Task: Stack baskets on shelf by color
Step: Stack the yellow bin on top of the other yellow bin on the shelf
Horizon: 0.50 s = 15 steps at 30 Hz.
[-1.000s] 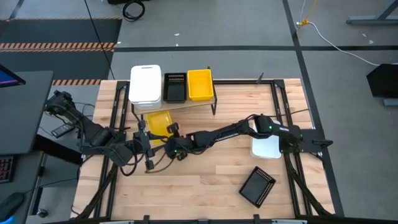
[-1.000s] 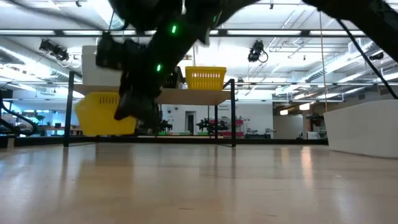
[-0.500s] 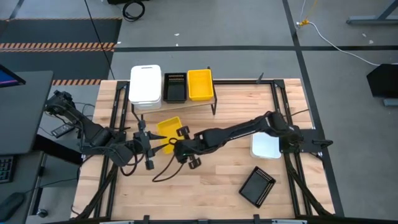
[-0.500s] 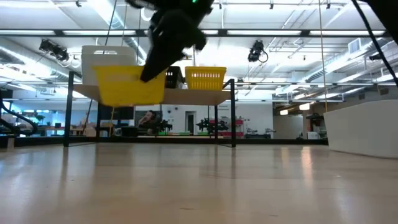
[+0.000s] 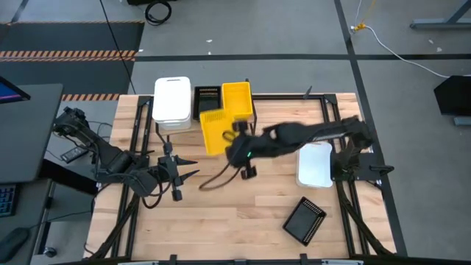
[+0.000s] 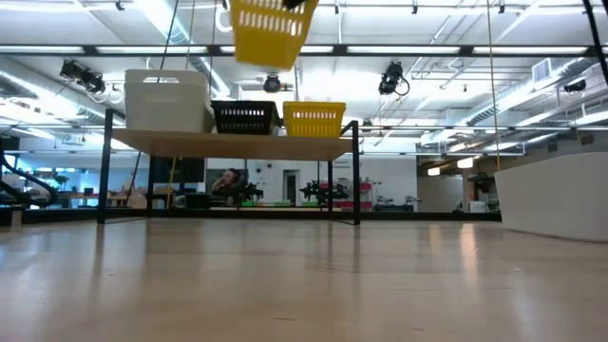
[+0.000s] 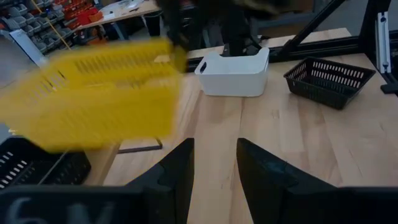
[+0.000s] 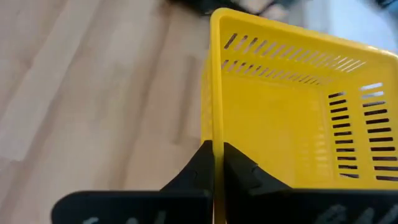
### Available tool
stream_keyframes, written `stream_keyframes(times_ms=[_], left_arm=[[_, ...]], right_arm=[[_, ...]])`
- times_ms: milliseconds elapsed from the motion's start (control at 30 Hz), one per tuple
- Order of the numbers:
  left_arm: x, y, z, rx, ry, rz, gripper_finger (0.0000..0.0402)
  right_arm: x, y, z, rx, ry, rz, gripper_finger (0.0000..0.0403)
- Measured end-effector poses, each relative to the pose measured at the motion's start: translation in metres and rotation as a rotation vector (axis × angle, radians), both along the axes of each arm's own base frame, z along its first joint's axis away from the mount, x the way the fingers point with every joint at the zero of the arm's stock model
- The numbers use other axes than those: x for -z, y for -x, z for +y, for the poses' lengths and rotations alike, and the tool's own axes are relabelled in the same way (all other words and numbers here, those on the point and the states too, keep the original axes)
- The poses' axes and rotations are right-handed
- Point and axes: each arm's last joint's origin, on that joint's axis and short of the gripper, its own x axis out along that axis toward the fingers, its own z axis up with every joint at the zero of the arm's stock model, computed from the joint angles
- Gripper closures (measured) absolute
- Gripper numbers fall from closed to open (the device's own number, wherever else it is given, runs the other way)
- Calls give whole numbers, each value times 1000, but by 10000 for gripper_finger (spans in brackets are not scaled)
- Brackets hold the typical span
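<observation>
The right gripper (image 5: 234, 140) clamps a slotted yellow plastic basket (image 5: 215, 126) aloft at the wooden shelf's (image 6: 237, 143) six o'clock; the left gripper (image 5: 190, 168) rests, fingers apart.

— What do we have on the shelf (image 5: 221, 122)?

— We see a white basket (image 5: 171, 99), a black basket (image 5: 207, 102) and a yellow basket (image 5: 238, 96) side by side on its plank.

— And on the slatted table (image 5: 250, 213) itself?

— We find a white bin (image 5: 315, 165) and, nearer the front edge, a black perforated bin (image 5: 305, 219).
</observation>
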Motion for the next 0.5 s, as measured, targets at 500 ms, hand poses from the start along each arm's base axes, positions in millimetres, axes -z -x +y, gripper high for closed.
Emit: stream_keyframes(times_ms=[500], left_arm=[[0, 0, 0, 0, 2, -1, 273]], right_arm=[[-39, 38, -133, 56, 27, -36, 390]])
